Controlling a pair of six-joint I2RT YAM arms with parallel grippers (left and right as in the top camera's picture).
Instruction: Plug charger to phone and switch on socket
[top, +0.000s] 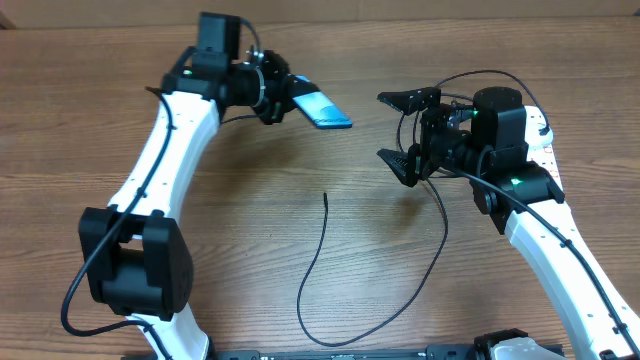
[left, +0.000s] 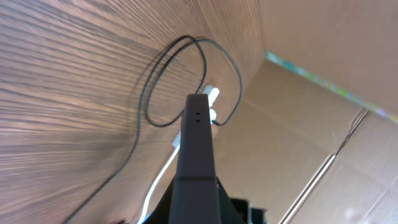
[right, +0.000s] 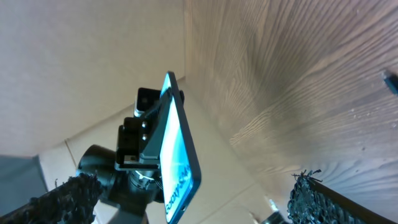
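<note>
My left gripper (top: 283, 97) is shut on the phone (top: 322, 109) and holds it tilted above the table, its cyan screen lit. The phone shows edge-on in the left wrist view (left: 198, 140). In the right wrist view (right: 177, 155) it faces my right gripper. My right gripper (top: 402, 130) is open and empty, a short way right of the phone. The charger, a thin black cable (top: 312, 270), lies on the table in a loop with its tip (top: 325, 196) free, below and between the grippers. The socket (top: 547, 150) is mostly hidden under the right arm. It also shows far off in the left wrist view (left: 212, 98).
A thick white cord (left: 158, 180) runs along the table from the socket. Cardboard walls (left: 323, 118) stand around the wooden table (top: 90, 120). The charger's black cable curves on the table past the right wrist to the socket.
</note>
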